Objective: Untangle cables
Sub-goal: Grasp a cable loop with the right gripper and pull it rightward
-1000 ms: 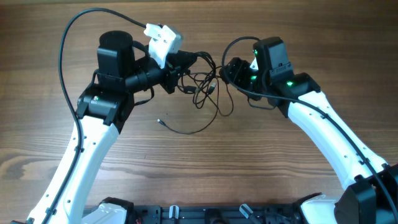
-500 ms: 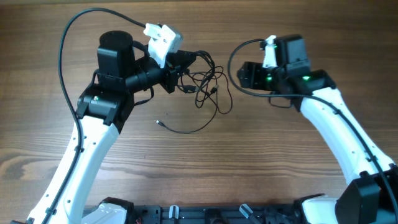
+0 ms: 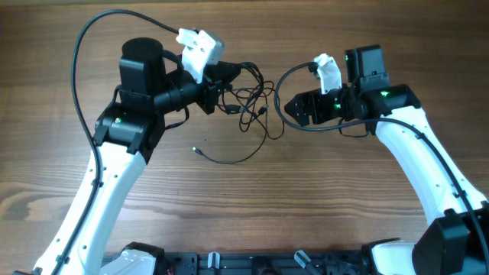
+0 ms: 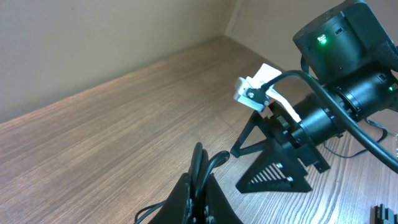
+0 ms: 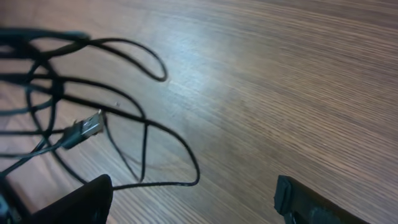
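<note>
On the grained wood table (image 3: pixel 344 198), the left gripper (image 3: pixel 228 84) pinches thin black looping cables (image 3: pixel 256 103); the right gripper (image 3: pixel 290 107) gapes empty.

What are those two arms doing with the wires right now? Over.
Left pincer shut on cables. Right pincer open, empty, beside them. No obstruction seen.

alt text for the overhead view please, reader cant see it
Over a wooden table, the left end effector is shut on a tangle of thin black cables, with one strand trailing loose onto the wood. The right end effector is open beside the tangle, holding nothing.
</note>
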Controlling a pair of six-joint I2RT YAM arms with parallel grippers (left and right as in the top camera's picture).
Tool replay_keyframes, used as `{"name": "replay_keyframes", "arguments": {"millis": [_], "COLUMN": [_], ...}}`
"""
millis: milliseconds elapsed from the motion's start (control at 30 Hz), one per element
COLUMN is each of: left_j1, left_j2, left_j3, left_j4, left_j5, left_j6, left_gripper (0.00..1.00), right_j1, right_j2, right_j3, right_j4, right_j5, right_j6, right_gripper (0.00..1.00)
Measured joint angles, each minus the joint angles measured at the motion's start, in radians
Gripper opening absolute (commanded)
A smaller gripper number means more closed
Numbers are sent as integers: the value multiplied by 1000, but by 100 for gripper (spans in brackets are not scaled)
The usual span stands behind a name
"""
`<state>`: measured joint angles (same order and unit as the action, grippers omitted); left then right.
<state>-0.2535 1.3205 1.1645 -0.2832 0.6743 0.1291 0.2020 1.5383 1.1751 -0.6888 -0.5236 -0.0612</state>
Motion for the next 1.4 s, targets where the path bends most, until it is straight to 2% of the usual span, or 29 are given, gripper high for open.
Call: {"name": "replay_keyframes", "arguments": {"millis": [333, 700, 733, 767, 833, 900, 933, 1100, 1400], "left_j1": [0, 0, 0, 0, 0, 0, 0, 0, 0], "left_j2": [-3, -49, -53, -57, -61, -62, -62, -62, -62], "left_j3": [0, 0, 0, 0, 0, 0, 0, 0, 0], "left_j4": [8, 14, 14, 14, 14, 14, 14, 14, 14], "left_j5": [17, 31, 31, 31, 30, 30, 30, 29, -27], "left_j6": [0, 0, 0, 0, 0, 0, 0, 0, 0], "left_gripper": [5, 5, 5, 5, 5, 5, 5, 5, 5], "right_j1": [0, 19, 21, 24, 28, 31, 32, 32, 19], "right_j2": [7, 106, 108, 108, 108, 108, 108, 108, 108], "right_j3": [0, 0, 0, 0, 0, 0, 0, 0, 0], "right_j4": [48, 269, 285, 295, 313, 316, 315, 309, 296], "right_j5": [-92, -171, -180, -187, -198, -201, -200, -131, 314], "right_j6": [-141, -188, -188, -187, -172, -158, -147, -72, 235], "right_gripper": [86, 83, 80, 72, 34, 8, 5, 4, 4]}}
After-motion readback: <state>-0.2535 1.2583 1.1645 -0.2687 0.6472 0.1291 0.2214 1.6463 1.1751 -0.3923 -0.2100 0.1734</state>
